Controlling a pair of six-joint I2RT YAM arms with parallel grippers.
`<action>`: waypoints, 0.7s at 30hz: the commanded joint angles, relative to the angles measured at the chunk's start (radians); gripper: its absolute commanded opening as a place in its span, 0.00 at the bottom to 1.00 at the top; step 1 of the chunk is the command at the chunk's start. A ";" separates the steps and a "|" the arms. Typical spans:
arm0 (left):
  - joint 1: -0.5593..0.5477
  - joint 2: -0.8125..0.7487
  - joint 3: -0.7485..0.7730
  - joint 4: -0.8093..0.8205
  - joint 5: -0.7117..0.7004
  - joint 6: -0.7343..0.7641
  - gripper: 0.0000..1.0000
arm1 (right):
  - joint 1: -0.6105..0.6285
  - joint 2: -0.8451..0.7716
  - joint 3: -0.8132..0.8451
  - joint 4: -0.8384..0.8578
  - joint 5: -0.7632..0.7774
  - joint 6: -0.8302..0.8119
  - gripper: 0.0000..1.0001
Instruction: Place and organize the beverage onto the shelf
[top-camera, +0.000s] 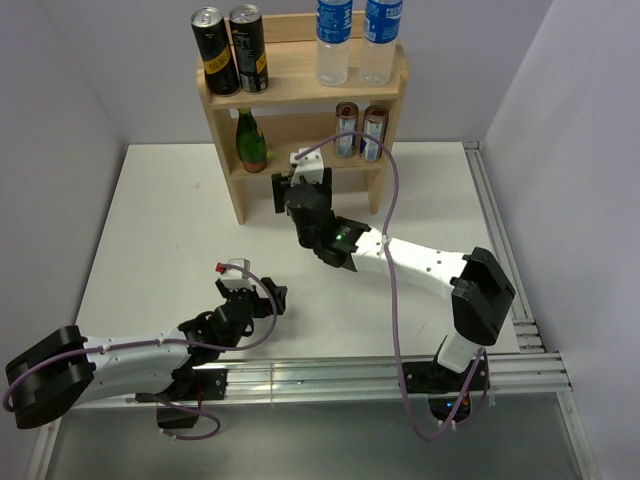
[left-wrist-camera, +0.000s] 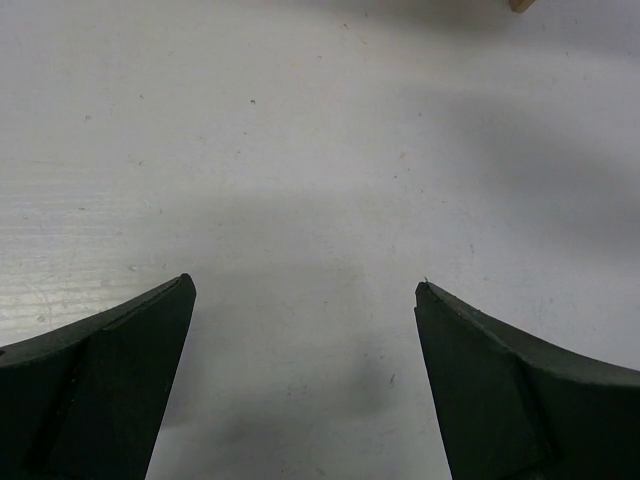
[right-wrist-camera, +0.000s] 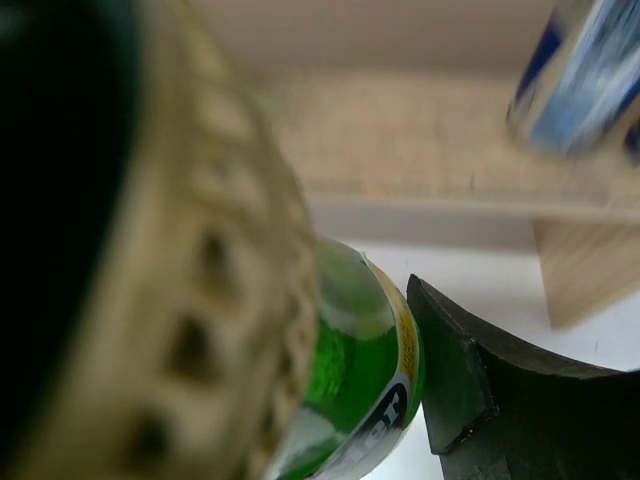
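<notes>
The light-wood shelf (top-camera: 300, 92) stands at the back of the table. Its top tier holds two black cans (top-camera: 228, 48) and two water bottles (top-camera: 357, 40). The middle tier holds a green bottle (top-camera: 250, 140) and two slim cans (top-camera: 360, 130). My right gripper (top-camera: 300, 185) is just in front of the shelf's lower part, shut on another green bottle (right-wrist-camera: 375, 370) with a gold cap; one black finger (right-wrist-camera: 470, 390) presses its side. That bottle is hidden under the gripper in the top view. My left gripper (top-camera: 265, 297) is open and empty over the bare table (left-wrist-camera: 305, 290).
A metal rail (top-camera: 500, 230) runs along the table's right edge and another along the front. Grey walls close in the back and sides. In the right wrist view a shelf board (right-wrist-camera: 430, 140) and a blue can (right-wrist-camera: 585, 80) are close ahead.
</notes>
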 joint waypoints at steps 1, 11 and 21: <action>-0.005 -0.033 0.004 0.005 -0.014 -0.022 0.99 | 0.002 -0.054 0.162 0.104 0.035 -0.101 0.00; -0.005 -0.044 -0.001 0.008 -0.011 -0.024 0.99 | -0.038 0.092 0.449 0.031 -0.015 -0.151 0.00; -0.010 -0.042 -0.006 0.014 -0.013 -0.017 0.99 | -0.088 0.175 0.530 0.004 -0.053 -0.123 0.00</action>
